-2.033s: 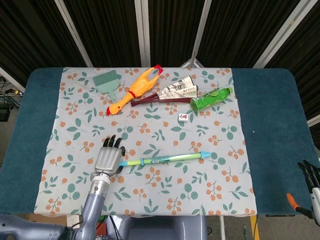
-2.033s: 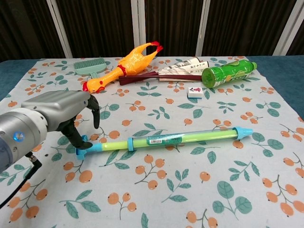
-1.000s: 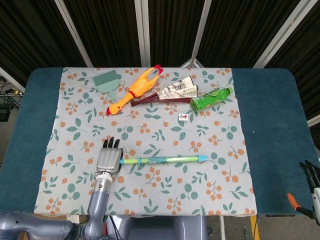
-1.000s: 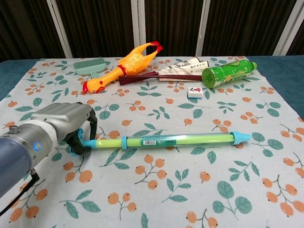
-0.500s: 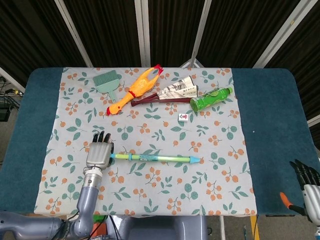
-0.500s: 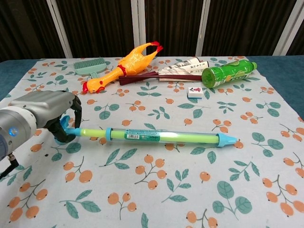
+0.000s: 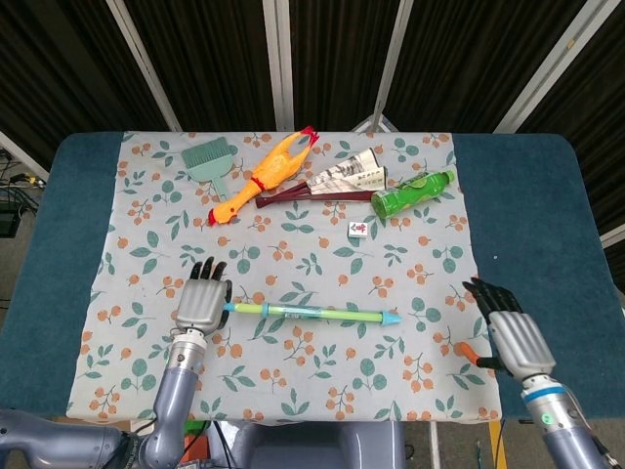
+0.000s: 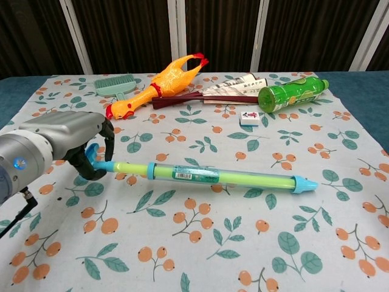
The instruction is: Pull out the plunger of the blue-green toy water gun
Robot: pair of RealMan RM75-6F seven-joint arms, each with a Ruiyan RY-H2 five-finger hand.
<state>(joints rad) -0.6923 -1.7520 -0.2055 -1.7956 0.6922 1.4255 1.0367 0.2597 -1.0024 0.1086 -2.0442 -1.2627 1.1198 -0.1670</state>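
The blue-green toy water gun (image 7: 312,312) lies across the floral cloth, its pointed nozzle toward the right. In the chest view the water gun (image 8: 219,175) shows a clear green barrel and a blue collar. A short stretch of rod runs left from the collar to the blue plunger handle (image 8: 92,153). My left hand (image 7: 200,303) grips that handle, with the fingers of the left hand (image 8: 67,143) curled around it. My right hand (image 7: 513,332) hovers at the cloth's right edge with its fingers spread. It holds nothing and stands well apart from the nozzle.
At the back lie a rubber chicken (image 7: 269,174), a green brush (image 7: 208,161), a folded paper fan (image 7: 342,178) and a green bottle (image 7: 412,191). A small white tile (image 7: 358,230) sits mid-cloth. The thumb of my right hand has an orange tip.
My left hand dragged the water gun leftward over the cloth, then a little back to the right. My right hand came up from the lower right corner to the cloth's edge.
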